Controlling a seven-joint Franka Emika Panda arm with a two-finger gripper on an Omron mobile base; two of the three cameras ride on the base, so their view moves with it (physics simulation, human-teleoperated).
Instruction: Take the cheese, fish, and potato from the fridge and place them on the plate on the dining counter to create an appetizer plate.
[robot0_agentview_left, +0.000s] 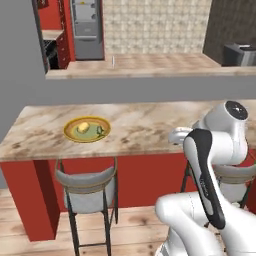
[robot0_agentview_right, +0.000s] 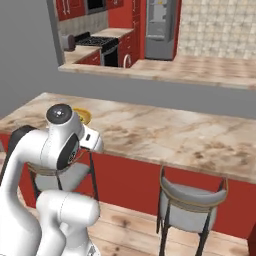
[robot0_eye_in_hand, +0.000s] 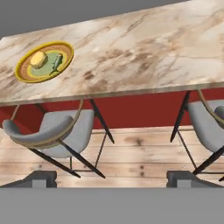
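In the left base view, the fridge stands at the upper left of the frame behind a farther marbled counter, with red cabinets beside it and a patterned tile wall to its right. Below, the dining desk spans the frame as a long beige-brown marbled top on a red base. The plate sits on its left part, holding a pale yellow lump, likely the potato, with the slim dark fish just beside it on the right. Whether the cheese is there too, I cannot tell. A grey-seated stool stands under the plate's edge of the desk on a wooden plank floor, and the white arm rises at lower right. In the hand view the plate lies at upper left, and the two finger tips stand far apart at the bottom: the jaws are released and hold nothing.
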